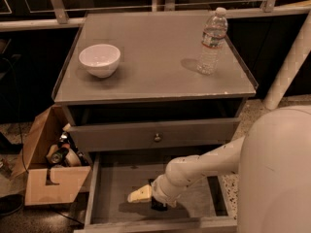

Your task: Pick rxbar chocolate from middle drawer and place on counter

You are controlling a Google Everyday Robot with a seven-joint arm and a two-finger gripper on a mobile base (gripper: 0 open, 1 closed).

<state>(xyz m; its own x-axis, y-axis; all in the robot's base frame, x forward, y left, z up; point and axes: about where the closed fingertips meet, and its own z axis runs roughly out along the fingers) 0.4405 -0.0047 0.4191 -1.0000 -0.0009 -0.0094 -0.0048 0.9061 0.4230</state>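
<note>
The middle drawer (114, 181) is pulled open at the bottom of the view, showing its flat grey floor. My gripper (144, 196) is low inside it, near the middle of the floor, on an arm reaching in from the lower right. A small dark shape (158, 205) sits right under the gripper. I cannot tell whether it is the rxbar chocolate, and no black bar shows clearly anywhere else. The counter (155, 76) is the broad grey top above.
A white bowl (99, 59) stands on the counter at the left and a clear water bottle (212, 40) at the right. A shut drawer front with a brass knob (157, 137) is above the open drawer. An open cardboard box (48, 178) of items sits on the floor at the left.
</note>
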